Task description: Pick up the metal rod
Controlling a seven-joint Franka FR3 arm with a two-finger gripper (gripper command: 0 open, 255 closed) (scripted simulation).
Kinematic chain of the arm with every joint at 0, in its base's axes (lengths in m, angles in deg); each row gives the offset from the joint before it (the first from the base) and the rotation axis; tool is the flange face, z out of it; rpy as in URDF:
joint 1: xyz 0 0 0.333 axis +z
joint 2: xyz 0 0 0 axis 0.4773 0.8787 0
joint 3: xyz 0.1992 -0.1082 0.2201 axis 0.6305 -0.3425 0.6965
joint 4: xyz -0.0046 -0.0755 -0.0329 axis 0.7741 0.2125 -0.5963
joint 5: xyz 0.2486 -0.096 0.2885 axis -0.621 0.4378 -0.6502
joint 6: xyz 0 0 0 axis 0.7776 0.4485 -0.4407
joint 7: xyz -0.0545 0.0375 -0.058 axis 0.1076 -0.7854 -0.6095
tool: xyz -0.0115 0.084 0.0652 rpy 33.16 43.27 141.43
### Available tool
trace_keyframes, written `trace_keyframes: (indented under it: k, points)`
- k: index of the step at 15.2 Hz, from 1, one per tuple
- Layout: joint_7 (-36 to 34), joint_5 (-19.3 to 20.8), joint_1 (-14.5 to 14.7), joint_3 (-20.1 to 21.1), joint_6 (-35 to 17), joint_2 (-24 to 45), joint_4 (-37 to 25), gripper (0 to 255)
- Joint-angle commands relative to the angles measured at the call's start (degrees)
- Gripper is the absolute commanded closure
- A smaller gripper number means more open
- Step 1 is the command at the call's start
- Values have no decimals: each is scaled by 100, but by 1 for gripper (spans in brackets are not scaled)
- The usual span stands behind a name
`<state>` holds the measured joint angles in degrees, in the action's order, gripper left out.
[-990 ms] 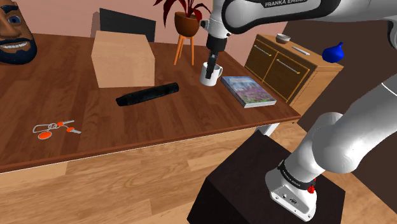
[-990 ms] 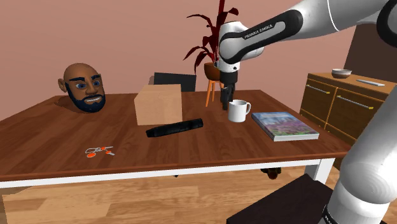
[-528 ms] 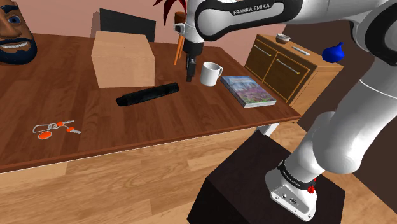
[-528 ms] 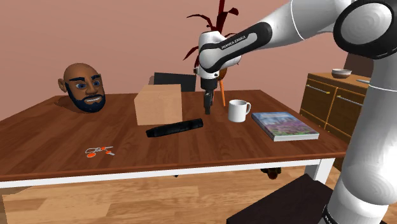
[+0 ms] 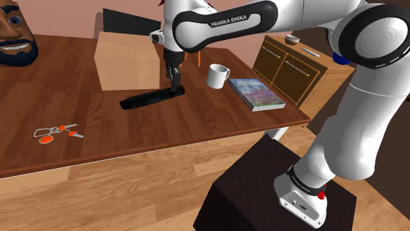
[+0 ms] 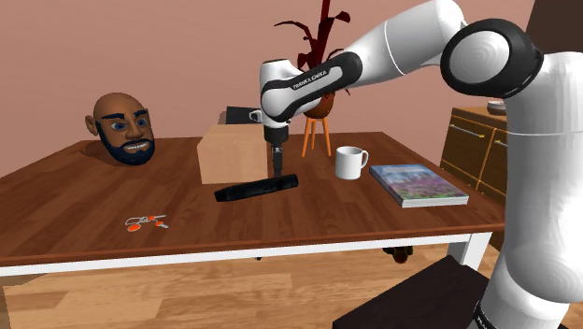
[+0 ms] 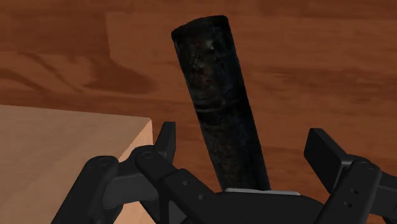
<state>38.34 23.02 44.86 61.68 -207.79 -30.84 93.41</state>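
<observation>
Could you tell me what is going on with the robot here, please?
The white Franka arm is poised with its black gripper over a dark rod lying on the wooden table, at the rod's end nearer the white mug. The fingers stand open on either side of the rod with gaps showing, so it is not yet grasped. A tan box sits right beside the rod.

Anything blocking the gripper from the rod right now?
Nothing visible. The open gripper hangs right over one end of the dark rod, with one finger on each side and a gap to the rod on both. The box stands close beside one finger, next to the rod rather than in the path.
</observation>
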Motion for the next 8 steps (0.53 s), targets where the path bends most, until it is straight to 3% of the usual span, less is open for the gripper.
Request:
trace_keyframes:
  k: [1,4,8]
  points:
    - [214,59,86,91,-42,320,-313,0]
    - [505,162,232,226,-70,764,-768,0]
    - [470,193,234,214,-334,860,-597,0]
